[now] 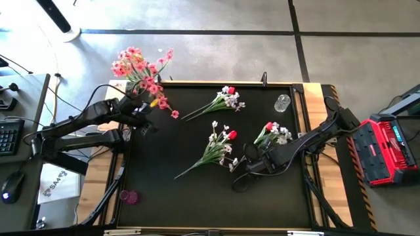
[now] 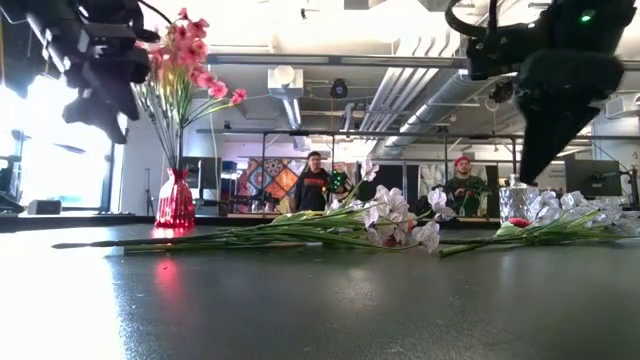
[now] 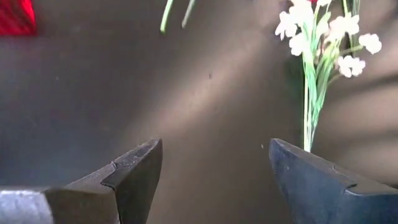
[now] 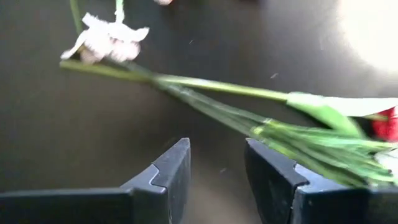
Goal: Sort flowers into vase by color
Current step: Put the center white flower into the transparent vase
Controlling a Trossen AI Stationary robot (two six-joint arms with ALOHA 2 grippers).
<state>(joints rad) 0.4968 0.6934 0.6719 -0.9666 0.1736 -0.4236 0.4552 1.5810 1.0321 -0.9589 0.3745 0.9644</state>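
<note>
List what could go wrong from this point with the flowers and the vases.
1. The right gripper hangs open over tangled stems of the right bunch, which mixes white blossoms and a red bud; closing there may lift both colours together.
2. The clear vase stands close to the right bunch; dragged stems could tip it.
3. The left gripper, open, sits beside the pink flowers in the red vase; a swing could knock it over.

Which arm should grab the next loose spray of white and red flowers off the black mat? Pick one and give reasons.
Right, probably. The right gripper hangs open beside the right spray of white blossoms and red bud, green stems just ahead of its fingers. The left gripper, also open, sits farther off by the pink flowers in the red vase.
</note>
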